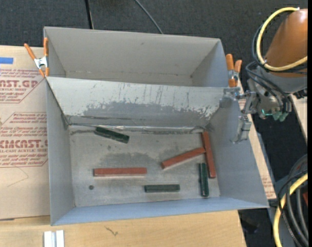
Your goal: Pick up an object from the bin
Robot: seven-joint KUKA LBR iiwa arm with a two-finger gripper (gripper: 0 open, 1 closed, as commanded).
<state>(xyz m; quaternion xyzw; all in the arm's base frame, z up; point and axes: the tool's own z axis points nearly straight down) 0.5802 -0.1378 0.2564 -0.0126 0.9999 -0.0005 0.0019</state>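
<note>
My gripper (pixel 243 127) hangs over the bin's right wall, near the rim and above the bin floor, with nothing seen in it. Nearest to it, a red-brown stick (pixel 208 154) lies along the foot of the right wall. A second red-brown stick (pixel 182 158) lies tilted just left of it, the two nearly meeting at their upper ends. A dark green stick (pixel 203 179) lies lengthwise below them in the front right corner.
Further left on the bin floor lie a dark green stick (pixel 162 188) near the front, a red-brown stick (pixel 120 172) at the front left and a dark green stick (pixel 112 134) at the back left. The arm stands outside the bin's right side.
</note>
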